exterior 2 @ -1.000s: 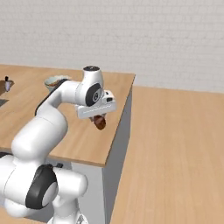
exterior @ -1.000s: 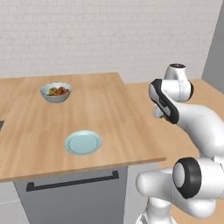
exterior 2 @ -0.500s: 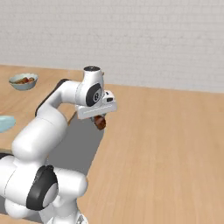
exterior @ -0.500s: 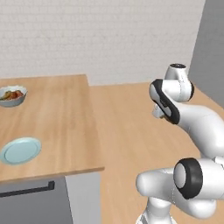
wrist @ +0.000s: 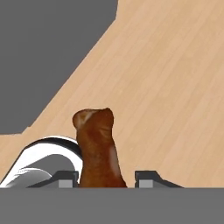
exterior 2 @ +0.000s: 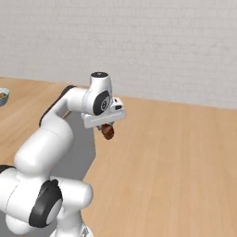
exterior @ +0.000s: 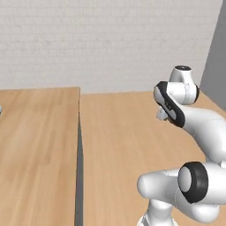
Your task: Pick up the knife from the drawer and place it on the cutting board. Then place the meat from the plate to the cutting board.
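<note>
The white robot arm's two dark fingers (wrist: 103,178) clamp a small reddish-brown chunk of meat (wrist: 97,146), which juts out from between them (seen from the hand camera) and hangs just below them in the right base view (exterior 2: 108,132). Beneath the fingers lies a light wooden floor (exterior 2: 176,157); the light wooden tabletop (exterior: 37,145) sits off to one side of the fingers, its grey side panel (exterior 2: 83,143) to the left of them. A pale bowl (exterior 2: 3,96) rests far across the tabletop.
</note>
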You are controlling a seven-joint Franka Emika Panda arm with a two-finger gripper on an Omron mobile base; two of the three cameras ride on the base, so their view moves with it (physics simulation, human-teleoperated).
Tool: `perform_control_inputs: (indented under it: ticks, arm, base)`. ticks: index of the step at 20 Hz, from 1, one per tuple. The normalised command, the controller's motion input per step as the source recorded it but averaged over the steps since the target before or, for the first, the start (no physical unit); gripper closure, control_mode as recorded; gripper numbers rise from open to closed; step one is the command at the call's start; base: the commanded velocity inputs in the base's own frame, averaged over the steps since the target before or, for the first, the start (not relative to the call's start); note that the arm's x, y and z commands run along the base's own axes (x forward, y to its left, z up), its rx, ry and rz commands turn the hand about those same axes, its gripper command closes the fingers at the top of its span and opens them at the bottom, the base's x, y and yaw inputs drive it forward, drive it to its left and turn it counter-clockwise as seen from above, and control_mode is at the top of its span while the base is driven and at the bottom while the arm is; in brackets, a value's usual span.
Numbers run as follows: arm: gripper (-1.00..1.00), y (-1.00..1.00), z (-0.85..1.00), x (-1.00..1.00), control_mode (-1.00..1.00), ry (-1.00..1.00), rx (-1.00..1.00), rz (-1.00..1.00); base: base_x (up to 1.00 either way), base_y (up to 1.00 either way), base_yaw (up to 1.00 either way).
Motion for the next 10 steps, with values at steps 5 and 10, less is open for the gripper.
perform_control_inputs:
  ticks: [5,10]
  arm:
    - [1.0,0.0,0.0,0.0,1.0,0.0,0.0,0.0]
    - [1.0,0.0,0.0,0.0,1.0,0.0,0.0,0.0]
  base:
    - [1.0,-0.19,0.22]
    - [1.0,-0.33,0.24]
